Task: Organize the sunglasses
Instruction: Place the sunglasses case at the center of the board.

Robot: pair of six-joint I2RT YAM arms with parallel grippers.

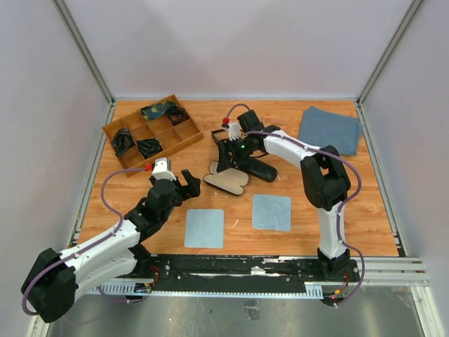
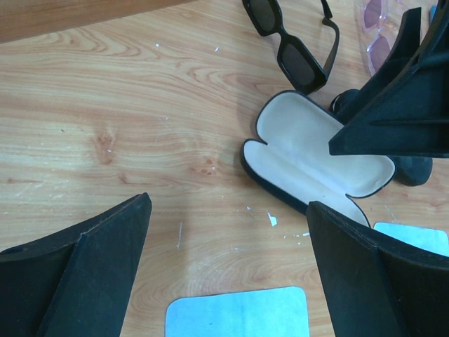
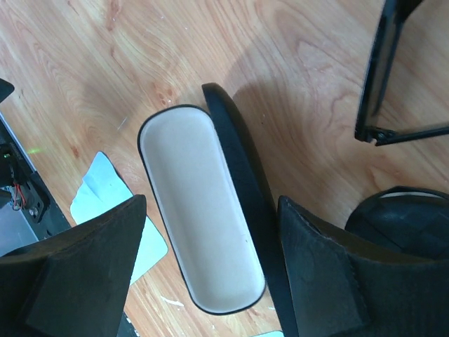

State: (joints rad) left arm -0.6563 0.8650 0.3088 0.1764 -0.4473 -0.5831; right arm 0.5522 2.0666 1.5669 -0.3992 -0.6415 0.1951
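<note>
Black sunglasses point(image 2: 303, 67) — dark lenses; pink pair point(image 2: 379, 48) beside.

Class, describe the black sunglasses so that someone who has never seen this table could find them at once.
On the wooden table, find the open black case with the cream lining near the middle. The black sunglasses lie past it, away from the arms' bases. Their solid black frame and dark lenses set them apart from the translucent pinkish pair beside them.
</note>
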